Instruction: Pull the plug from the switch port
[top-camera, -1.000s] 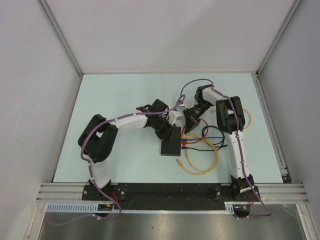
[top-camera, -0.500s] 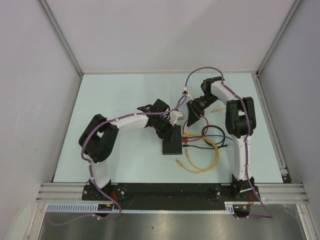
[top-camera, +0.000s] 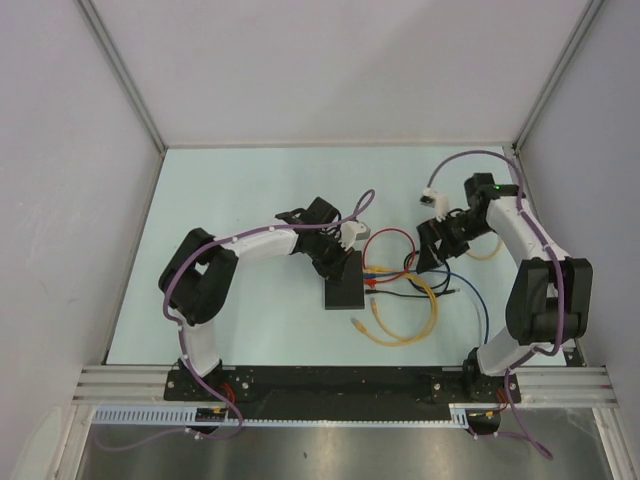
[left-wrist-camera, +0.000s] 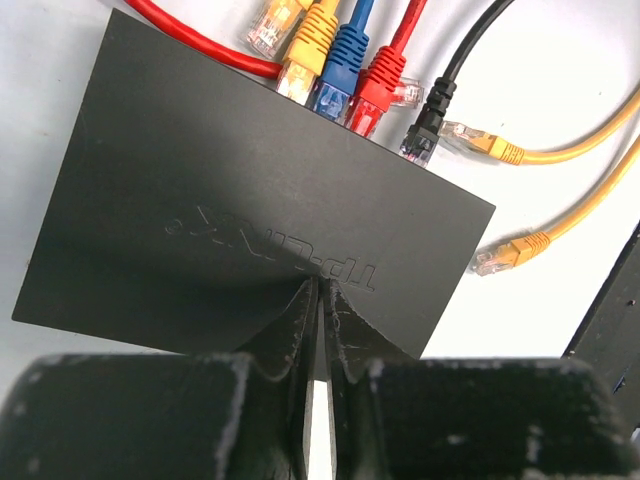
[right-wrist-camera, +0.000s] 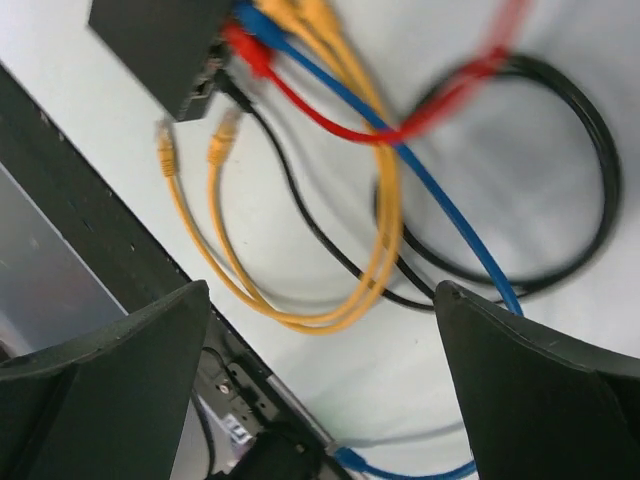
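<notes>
The black switch (left-wrist-camera: 230, 200) (top-camera: 343, 292) lies flat on the table, and my left gripper (left-wrist-camera: 320, 292) (top-camera: 337, 263) is shut with its tips pressed on the switch's top. Yellow (left-wrist-camera: 305, 65), blue (left-wrist-camera: 340, 75), red (left-wrist-camera: 375, 95) and black (left-wrist-camera: 425, 125) plugs sit in a row at its right edge. A clear plug with a yellow boot (left-wrist-camera: 268, 25) lies loose beside them. My right gripper (right-wrist-camera: 320, 295) (top-camera: 430, 252) hangs open and empty to the right of the switch (right-wrist-camera: 150, 40), above the cable tangle.
Two loose yellow plug ends (right-wrist-camera: 163, 135) (right-wrist-camera: 228, 125) lie near the switch's corner. Yellow (top-camera: 405, 325), red (top-camera: 392, 238), blue (top-camera: 478, 300) and black cable loops spread right of the switch. The black base rail (top-camera: 330, 385) runs along the near edge.
My right gripper has opened wide and swung right, away from the switch's cable side. The red and blue cable loops have stayed about where they were. The left gripper has stayed on the switch.
</notes>
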